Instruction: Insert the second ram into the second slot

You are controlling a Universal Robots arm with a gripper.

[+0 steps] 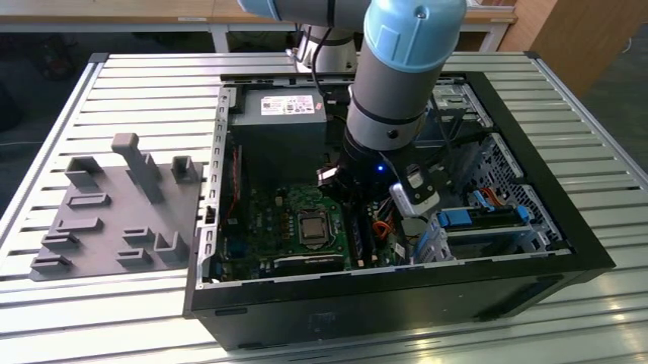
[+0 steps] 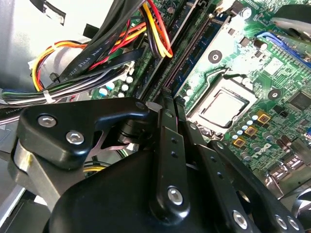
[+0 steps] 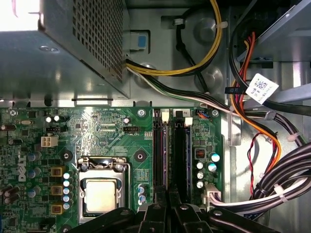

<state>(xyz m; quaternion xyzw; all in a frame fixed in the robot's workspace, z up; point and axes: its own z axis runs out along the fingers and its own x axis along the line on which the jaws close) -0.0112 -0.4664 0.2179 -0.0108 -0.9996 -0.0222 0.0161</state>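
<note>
Arm reaches down into the open computer case (image 1: 567, 250) on the slatted surface (image 1: 121, 83), wrist low over the motherboard (image 1: 294, 220), right of the CPU socket (image 1: 312, 225) in the exterior view.

Gripper (image 3: 167, 196) at the bottom centre of the first wrist view, directly over the RAM slots (image 3: 167, 145). Fingers (image 2: 167, 126) sit close together in both wrist views, pinched narrow. Cannot tell whether a board is clamped between them.

Second ram: no blue stick can be made out for certain. One slot shows a thin dark strip lying along it, possibly a seated module. Cannot confirm.

Judgement on doing this step well: keep the stick's edge parallel to the slot, notch matched, latches (image 3: 165, 115) open, press straight down and evenly along its length. Loose cables (image 3: 272, 141) lie just beside the slots and should stay clear of the fingers.

View differences: the first wrist view gives slot alignment and the power supply (image 3: 63, 43) at upper left. The second wrist view gives the finger linkage up close and the slots running away toward the upper right. The exterior view gives the arm's posture and the grey fixture tray (image 1: 111, 220) at left.
</note>
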